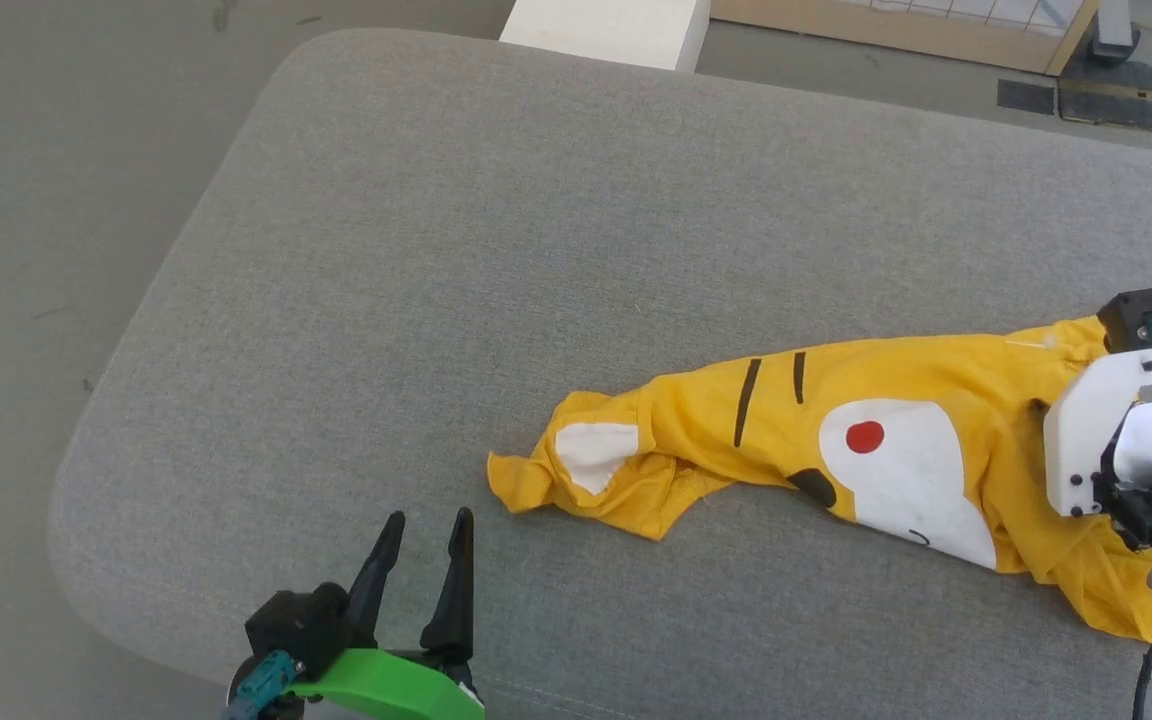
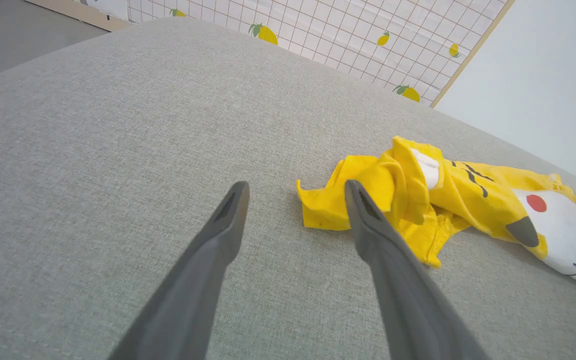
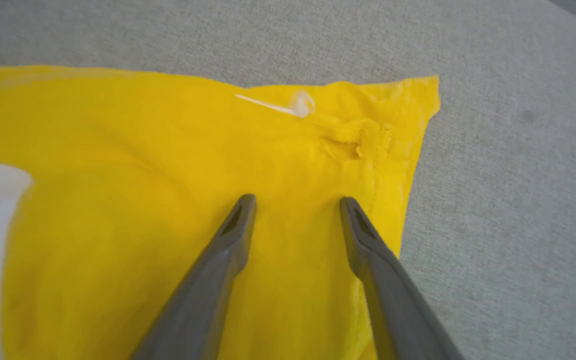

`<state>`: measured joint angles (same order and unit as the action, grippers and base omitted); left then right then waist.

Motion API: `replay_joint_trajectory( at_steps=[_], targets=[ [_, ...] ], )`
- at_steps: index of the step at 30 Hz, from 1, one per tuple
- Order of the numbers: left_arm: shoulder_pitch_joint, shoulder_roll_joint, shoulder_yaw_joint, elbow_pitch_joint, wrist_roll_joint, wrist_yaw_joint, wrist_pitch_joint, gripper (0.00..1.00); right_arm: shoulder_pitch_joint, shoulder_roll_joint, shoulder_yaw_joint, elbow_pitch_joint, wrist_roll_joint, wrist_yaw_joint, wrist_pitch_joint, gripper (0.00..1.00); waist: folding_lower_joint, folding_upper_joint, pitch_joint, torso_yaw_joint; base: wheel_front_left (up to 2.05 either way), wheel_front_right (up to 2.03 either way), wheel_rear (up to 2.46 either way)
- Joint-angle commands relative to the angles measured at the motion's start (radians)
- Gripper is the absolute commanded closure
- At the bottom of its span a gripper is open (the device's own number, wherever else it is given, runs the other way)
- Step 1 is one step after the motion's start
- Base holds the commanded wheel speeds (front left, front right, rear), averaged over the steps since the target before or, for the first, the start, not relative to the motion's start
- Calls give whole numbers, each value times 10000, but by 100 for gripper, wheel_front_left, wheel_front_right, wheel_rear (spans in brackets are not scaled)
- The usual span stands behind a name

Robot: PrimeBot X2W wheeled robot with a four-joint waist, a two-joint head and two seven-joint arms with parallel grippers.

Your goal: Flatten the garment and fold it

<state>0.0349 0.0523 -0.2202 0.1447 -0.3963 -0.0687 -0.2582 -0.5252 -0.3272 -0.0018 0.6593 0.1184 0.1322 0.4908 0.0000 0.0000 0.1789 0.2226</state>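
Looking from the left side of the head view, the grey floor (image 1: 36, 200) meets a wide grey cushion (image 1: 536, 250) with rounded corners. Over the near left part of this cushion hangs the left gripper (image 1: 428, 516). Its two dark fingers are spread apart with nothing between them, so it is released. Its fingertips point to the nearest end of the garment (image 1: 976, 370) and are just beside it, not touching.

The garment is a yellow T-shirt. It lies crumpled on the right half of the cushion and stretches from about the middle to the right edge. Its left end is bunched into folds and shows a small white patch (image 1: 591, 450). Further right there are two black stripes (image 1: 746, 402), then a large white patch (image 1: 916, 500) with a red dot (image 1: 865, 437) on it and a dark shape at its lower edge.

At the right end, the right gripper (image 3: 296, 199) is over the shirt. In the right wrist view its fingers stand apart above a flat yellow area near a corner of the cloth, and no fold is pinched between them, so it grasps nothing. I cannot tell if the tips press on the cloth. Just beyond the tips a small white tag (image 3: 300, 104) lies on the fabric.

Behind the cushion stand a white block (image 1: 606, 25) and, to its right, a panel with a wooden frame (image 1: 886, 30).
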Motion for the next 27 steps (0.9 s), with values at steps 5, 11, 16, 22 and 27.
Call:
replay_joint_trajectory(
  at_steps=[5,11,16,22,27],
  targets=[
    [-190,-20,53,43,106,-54,-36,0,18,234,-440,68,-483,-15,-597,100,0,0,-33,-200,0,0,0],
    [-247,-20,54,113,103,-100,-36,0,-166,170,-610,65,-685,-15,-691,100,0,0,-142,-325,0,0,0],
    [-222,-20,-23,110,15,-93,-36,0,-283,139,-644,-57,-400,-15,-132,0,0,0,-127,-291,0,0,0],
    [-247,-20,-75,65,-94,-67,-36,0,-288,-55,-547,-422,261,-15,1423,0,0,0,182,-99,0,0,0],
    [-412,-20,-138,38,-133,-86,-36,0,-207,-201,-661,-889,319,-15,1837,0,0,0,539,61,0,0,0]
  ],
)
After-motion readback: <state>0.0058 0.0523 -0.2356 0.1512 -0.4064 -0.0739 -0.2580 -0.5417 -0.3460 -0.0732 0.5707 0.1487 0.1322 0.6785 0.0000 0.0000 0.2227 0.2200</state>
